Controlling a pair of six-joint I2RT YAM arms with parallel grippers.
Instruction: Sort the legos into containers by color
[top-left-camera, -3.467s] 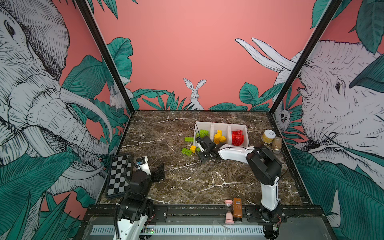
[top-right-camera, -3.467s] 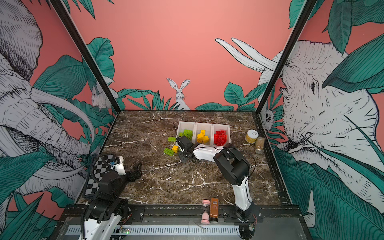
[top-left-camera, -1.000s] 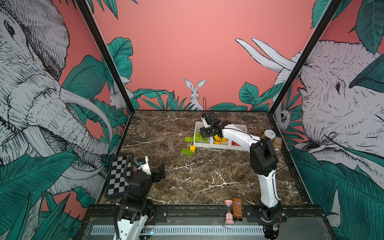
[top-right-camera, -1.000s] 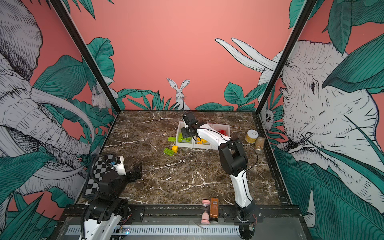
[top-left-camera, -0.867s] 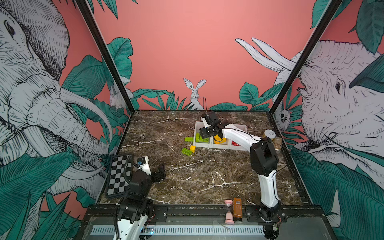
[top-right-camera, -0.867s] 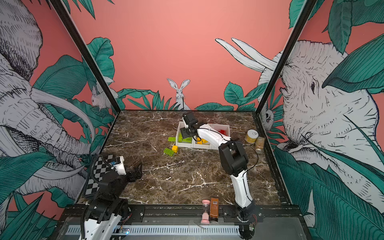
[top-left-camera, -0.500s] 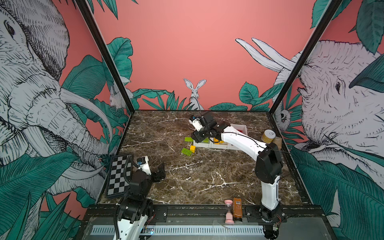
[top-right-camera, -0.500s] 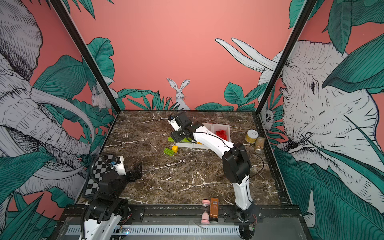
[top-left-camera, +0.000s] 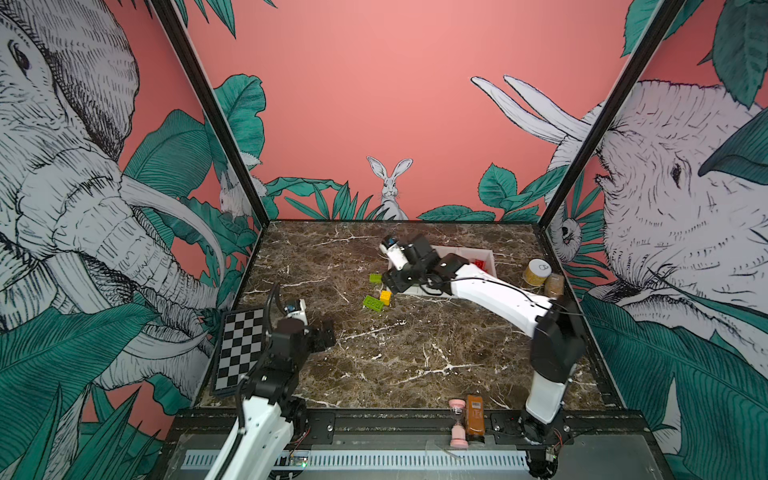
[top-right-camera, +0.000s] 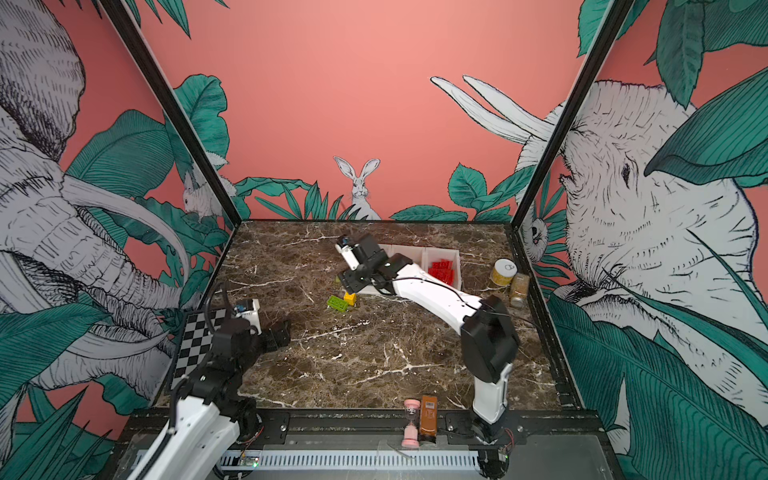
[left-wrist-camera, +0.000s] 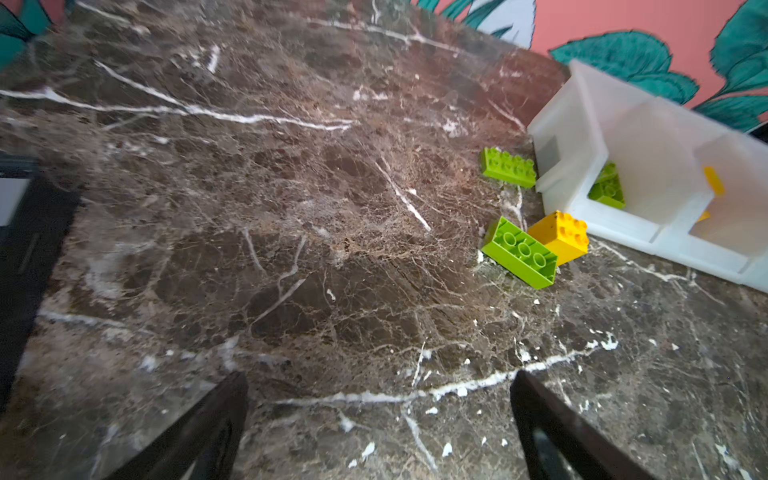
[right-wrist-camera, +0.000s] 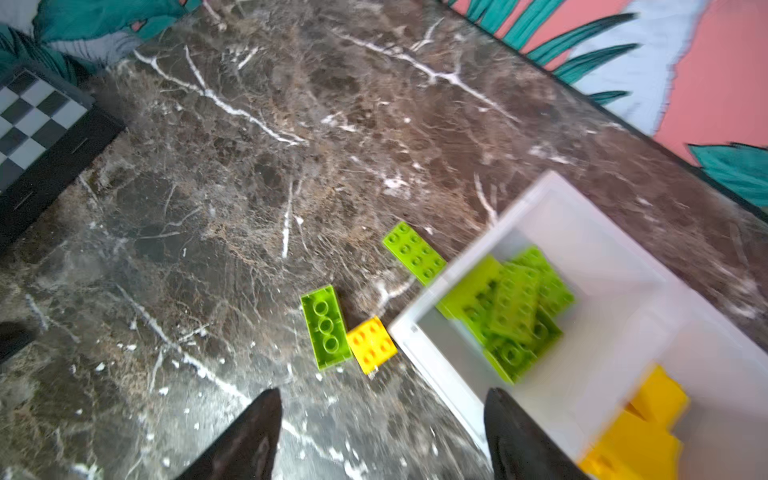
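Observation:
Three legos lie loose on the marble to the left of the containers (top-left-camera: 485, 257): an upside-down green brick (top-left-camera: 373, 303), a small yellow brick (top-left-camera: 385, 296) touching it, and another green brick (top-left-camera: 375, 277) by the bin's side. In the right wrist view the left bin (right-wrist-camera: 440, 374) holds several green bricks (right-wrist-camera: 511, 307) and the one beside it holds yellow bricks (right-wrist-camera: 640, 428). Red bricks (top-right-camera: 442, 270) fill the right bin. My right gripper (top-left-camera: 392, 284) hovers at the bins' left front corner, open and empty. My left gripper (top-left-camera: 326, 334) rests low at the front left, open and empty.
A chessboard (top-left-camera: 241, 353) lies along the left edge. A yellowish white-lidded jar (top-left-camera: 537, 272) and a small brownish jar (top-left-camera: 554, 286) stand at the right edge. A pink hourglass (top-left-camera: 458, 422) and a brown bottle (top-left-camera: 475, 417) stand at the front edge.
My right gripper has swung left from above the bins to their left front corner, and its jaws have spread wider. The left arm has begun to move.

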